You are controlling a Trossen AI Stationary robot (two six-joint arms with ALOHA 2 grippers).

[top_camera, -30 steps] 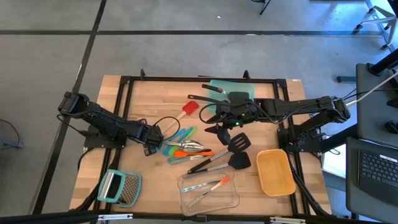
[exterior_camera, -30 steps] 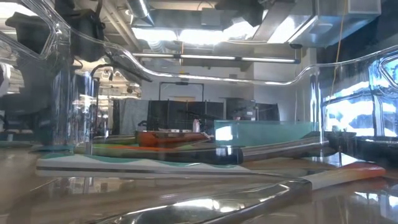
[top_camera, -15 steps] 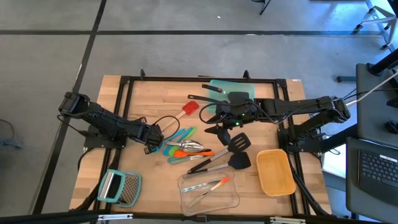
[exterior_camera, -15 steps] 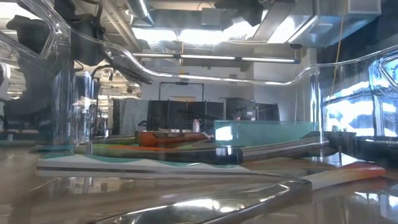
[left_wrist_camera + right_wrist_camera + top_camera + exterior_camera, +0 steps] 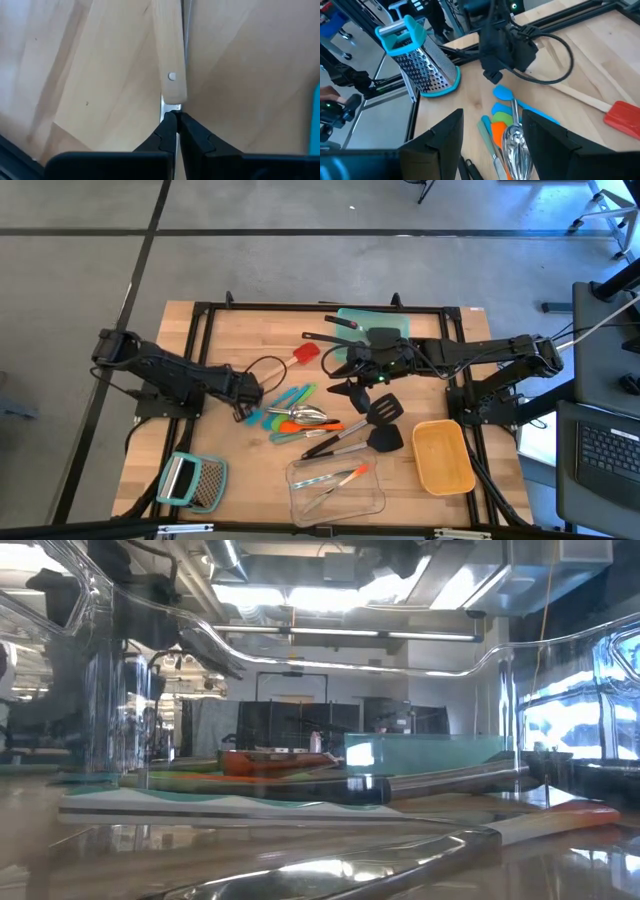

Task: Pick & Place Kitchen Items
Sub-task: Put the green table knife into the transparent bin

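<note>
At the near edge of the bench the clear container [image 5: 337, 486] already holds a few slim tools, an orange-tipped one among them; beside it, toward the right edge, the yellow container [image 5: 443, 456] looks empty, and at the near left corner lies the teal-handled grater [image 5: 193, 479]; so I judge the task only begun, with most of the kitchen items still loose on the wood. Toward the middle lies the heap: two black spatulas [image 5: 372, 425], the silver spoon [image 5: 305, 414] and the teal, orange and green tools [image 5: 286, 406] crowded together. Just left of that heap is my left gripper [image 5: 247, 404], low over the bench at the end of an arm stretched in from the left edge; its fingers [image 5: 168, 131] are clenched tight on the metal of a wooden-handled tool, with only a sliver of metal showing between them, so whether I truly have hold of it I cannot say; a separate spatula lies on the bench, its red head pointing toward the far edge. Farther off, my right gripper [image 5: 352, 390] hangs over the far middle of the bench, jaws spread and holding nothing, its arm reaching in from the right edge in front of the teal container [image 5: 350, 320].
</note>
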